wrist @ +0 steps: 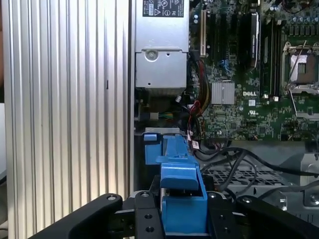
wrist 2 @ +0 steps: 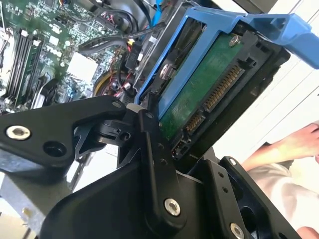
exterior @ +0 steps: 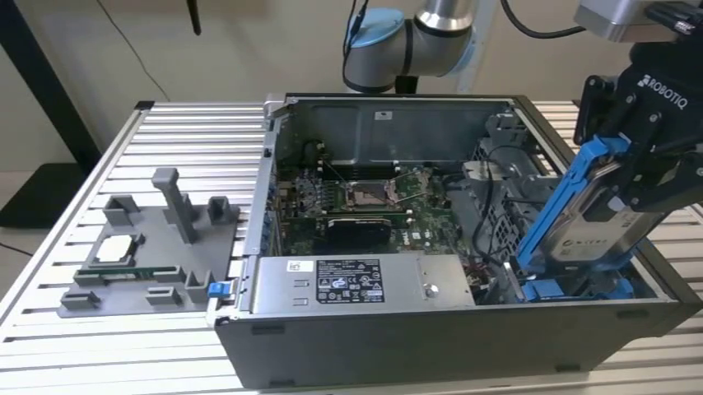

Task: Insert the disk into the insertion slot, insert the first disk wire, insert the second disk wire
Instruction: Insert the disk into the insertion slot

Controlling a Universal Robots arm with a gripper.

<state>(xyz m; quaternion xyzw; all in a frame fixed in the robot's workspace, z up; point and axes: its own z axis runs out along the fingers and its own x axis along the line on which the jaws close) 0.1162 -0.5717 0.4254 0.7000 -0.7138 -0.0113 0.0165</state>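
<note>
The disk (exterior: pixel 590 230), silver with a white label, sits in its blue frame (exterior: pixel 562 193) and stands steeply tilted over the case's near corner at the exterior view's right. My gripper (exterior: pixel 640 188) is shut on its upper end. The disk's lower end reaches down among the blue fittings of the insertion slot (exterior: pixel 565 288); I cannot tell if it touches them. In the second wrist view the disk's green circuit board (wrist 2: pixel 209 89) faces the camera beside one black finger (wrist 2: pixel 149 149). In the first wrist view the blue frame (wrist: pixel 182 199) sits between the fingers, with a blue slot fitting (wrist: pixel 152 142) beyond it.
A silver labelled power-supply box (exterior: pixel 363 284) lies along the case's front wall. The motherboard (exterior: pixel 363 197) and black cables (exterior: pixel 495 222) fill the case floor. A grey fixture tray (exterior: pixel 143 255) rests on the ribbed table at the exterior view's left. A person's hand (wrist 2: pixel 299 144) is nearby.
</note>
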